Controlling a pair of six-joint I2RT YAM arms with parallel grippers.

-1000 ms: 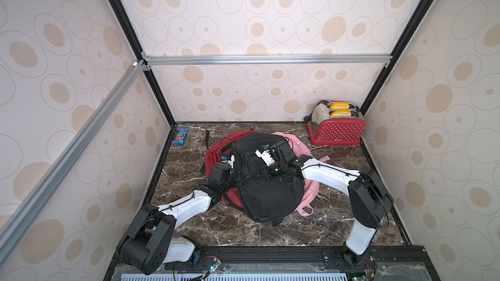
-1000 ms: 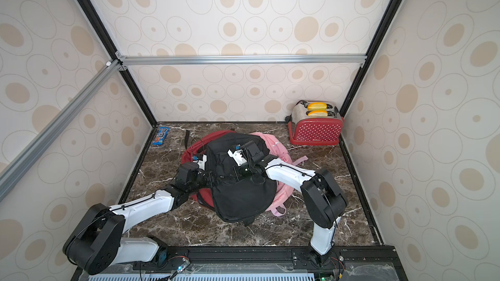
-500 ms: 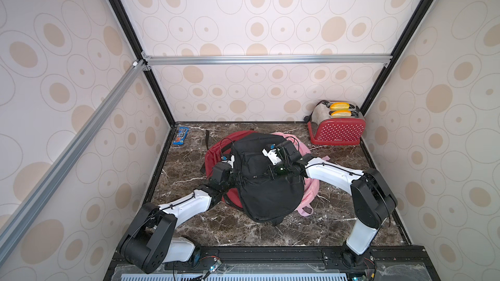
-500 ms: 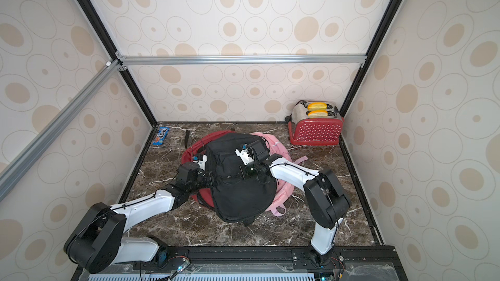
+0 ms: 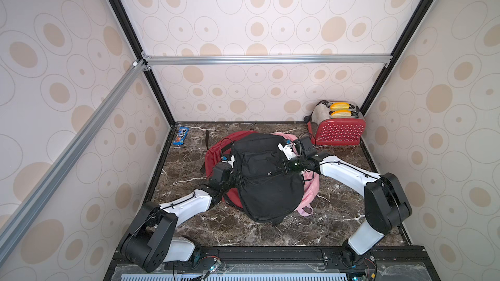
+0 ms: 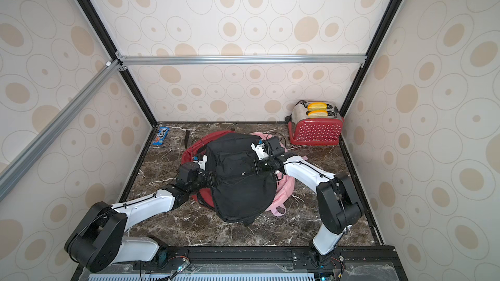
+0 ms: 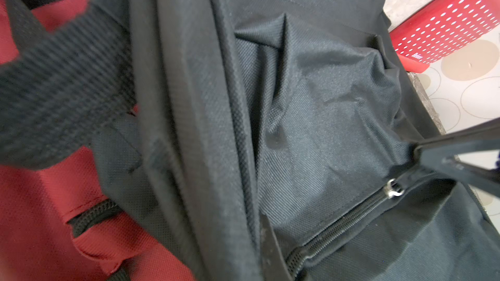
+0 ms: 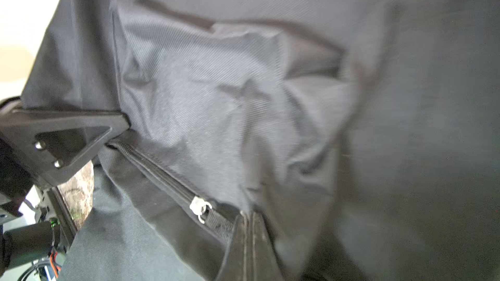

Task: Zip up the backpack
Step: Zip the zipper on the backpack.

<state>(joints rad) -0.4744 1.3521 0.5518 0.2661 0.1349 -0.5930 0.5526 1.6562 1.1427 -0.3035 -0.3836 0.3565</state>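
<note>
The black backpack (image 5: 266, 182) lies at the tabletop (image 5: 216, 228) centre, atop a red bag (image 5: 213, 155) and a pink bag (image 5: 311, 187). Soft, limp cloth likely bunches, so it wants tension: left jaws pinch its 9 o'clock edge by the zipper (image 7: 343, 223); right jaws clamp the zipper pull (image 8: 219, 218) beyond the slider (image 8: 198, 206), toward 3 o'clock.

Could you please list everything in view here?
black backpack: one, black, centre, atop two others
red backpack: one, red, beneath, toward left arm
pink backpack: one, pink, beneath, toward right arm
toaster: one, red, far right corner
toast pieces: two, yellow, in toaster slots
candy packet: one, blue, far left corner
zipper pull: one, black, on black backpack
left gripper: one, black, shut on black backpack
right gripper: one, black, shut on zipper pull
</note>
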